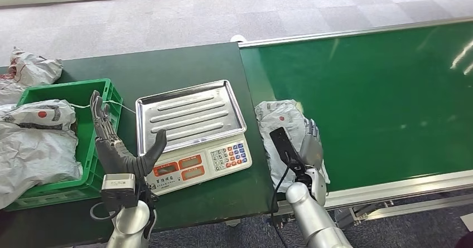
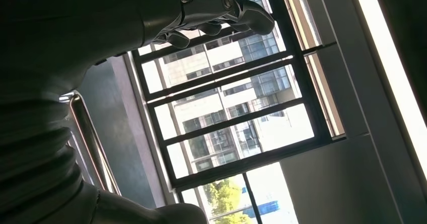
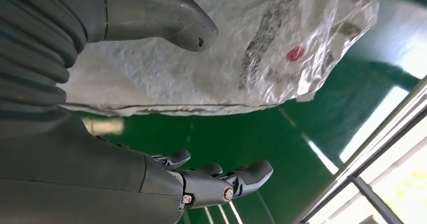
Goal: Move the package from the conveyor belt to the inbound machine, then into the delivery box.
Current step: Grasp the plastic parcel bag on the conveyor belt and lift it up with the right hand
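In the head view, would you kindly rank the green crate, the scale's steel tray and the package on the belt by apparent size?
1. Steel tray and green crate: look alike, crate partly hidden by bags.
2. Package, smallest, partly hidden by the right hand.

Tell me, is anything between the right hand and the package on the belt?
Nothing visible. The right hand is open beside the grey package on the green belt.

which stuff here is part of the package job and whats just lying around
Part of the job: package on the green conveyor belt, scale, green crate, right hand beside the package.

Lying about: bags already in the crate, bag behind the crate.
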### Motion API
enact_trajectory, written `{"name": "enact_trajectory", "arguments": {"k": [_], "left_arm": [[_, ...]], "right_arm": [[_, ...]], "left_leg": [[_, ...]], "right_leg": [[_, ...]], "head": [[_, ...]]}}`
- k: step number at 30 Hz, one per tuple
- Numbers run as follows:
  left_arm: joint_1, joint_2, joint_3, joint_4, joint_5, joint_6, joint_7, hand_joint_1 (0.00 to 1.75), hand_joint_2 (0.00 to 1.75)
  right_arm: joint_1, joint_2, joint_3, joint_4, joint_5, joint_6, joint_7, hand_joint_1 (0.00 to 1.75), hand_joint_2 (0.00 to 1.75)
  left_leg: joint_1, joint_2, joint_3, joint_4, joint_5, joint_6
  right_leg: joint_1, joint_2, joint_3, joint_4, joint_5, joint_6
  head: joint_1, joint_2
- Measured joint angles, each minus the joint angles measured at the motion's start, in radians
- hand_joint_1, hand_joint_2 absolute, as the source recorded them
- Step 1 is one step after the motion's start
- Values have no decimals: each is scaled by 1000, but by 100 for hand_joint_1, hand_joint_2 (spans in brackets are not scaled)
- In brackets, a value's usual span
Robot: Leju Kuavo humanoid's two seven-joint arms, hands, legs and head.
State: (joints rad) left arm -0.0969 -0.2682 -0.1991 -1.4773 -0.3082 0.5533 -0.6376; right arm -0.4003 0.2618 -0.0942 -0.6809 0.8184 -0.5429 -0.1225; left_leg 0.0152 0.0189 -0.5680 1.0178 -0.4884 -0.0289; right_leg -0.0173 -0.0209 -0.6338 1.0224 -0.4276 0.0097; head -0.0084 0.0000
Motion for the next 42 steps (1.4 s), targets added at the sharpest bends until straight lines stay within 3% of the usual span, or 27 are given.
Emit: {"name": "enact_trajectory", "arguments": {"k": [4, 8, 29, 42], "left_arm": [[-1, 0, 0, 2, -3, -8, 7, 0, 175], [-5, 0, 0, 6, -4, -16, 9, 0, 175], [-20, -2, 0, 11, -15, -34, 21, 0, 175], [-22, -2, 0, 12, -32, -35, 27, 0, 175]], "right_arm": [[3, -6, -5, 3, 113, -51, 131, 0, 175], [8, -11, -17, 10, 161, -46, 189, 0, 175], [14, -15, -42, 26, 200, -5, 188, 0, 175], [11, -15, -71, 65, 281, 64, 270, 0, 175]], "left_leg": [[0, 0, 0, 0, 0, 0], [0, 1, 0, 0, 0, 0], [0, 1, 0, 0, 0, 0], [0, 1, 0, 0, 0, 0]], "right_leg": [[0, 0, 0, 0, 0, 0], [0, 0, 0, 0, 0, 0], [0, 1, 0, 0, 0, 0], [0, 0, 0, 0, 0, 0]], "head": [[0, 0], [0, 0], [0, 0], [0, 0]]}}
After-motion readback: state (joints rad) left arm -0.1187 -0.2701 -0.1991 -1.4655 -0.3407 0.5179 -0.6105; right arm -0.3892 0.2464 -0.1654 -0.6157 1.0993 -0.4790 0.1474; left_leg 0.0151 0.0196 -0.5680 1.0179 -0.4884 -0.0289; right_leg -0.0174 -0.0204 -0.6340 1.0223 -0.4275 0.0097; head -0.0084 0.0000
